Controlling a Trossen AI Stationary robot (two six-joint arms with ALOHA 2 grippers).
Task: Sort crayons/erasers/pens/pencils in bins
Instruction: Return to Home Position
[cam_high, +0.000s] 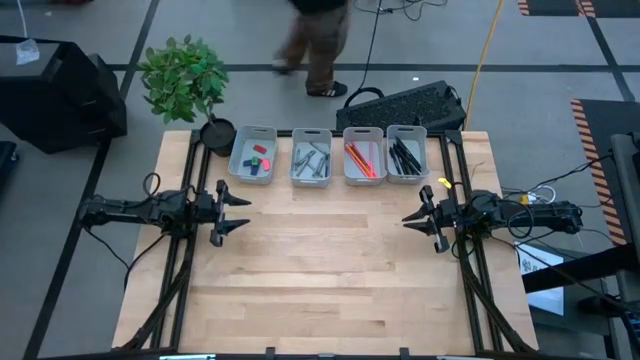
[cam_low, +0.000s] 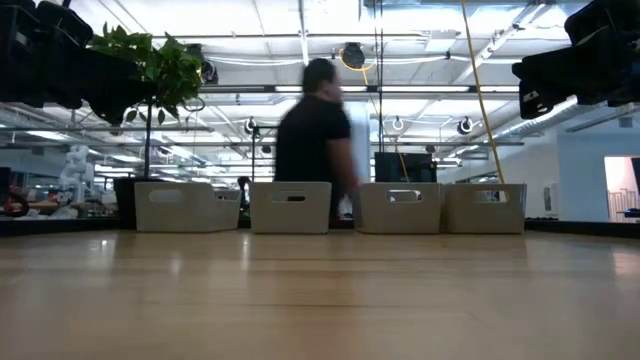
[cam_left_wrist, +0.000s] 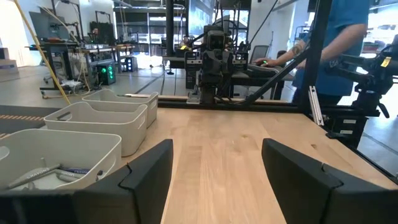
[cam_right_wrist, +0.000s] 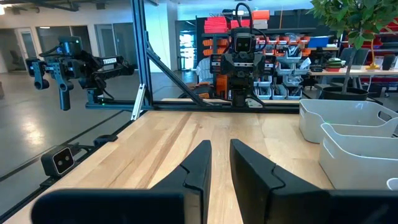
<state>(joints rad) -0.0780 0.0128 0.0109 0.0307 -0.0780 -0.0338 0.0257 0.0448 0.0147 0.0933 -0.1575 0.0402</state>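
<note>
The left tool (cam_high: 232, 213) hangs near the counter's left edge with its fingers spread wide and nothing between them. The right tool (cam_high: 420, 218) hangs near the right edge, fingers a narrow gap apart, also holding nothing.

The four bins (cam_high: 328, 155) stand in a row along the far edge. The one nearest the far-left corner holds the erasers (cam_high: 258, 160); the next holds grey sticks (cam_high: 311, 160), the third red and orange sticks (cam_high: 360, 159), the last dark sticks (cam_high: 405, 157). No loose piece shows on the bare counter (cam_high: 330, 270), so the sorting looks finished or close to it.

If anything remains, the sound course is to keep each tool high, come over a bin from the near side and drop straight in, clear of the rims.

The middle and near half of the counter give free room. A plant pot (cam_high: 216, 134) stands just beside the first bin at the far-left corner, and a person (cam_high: 315, 45) walks past behind the far edge.
</note>
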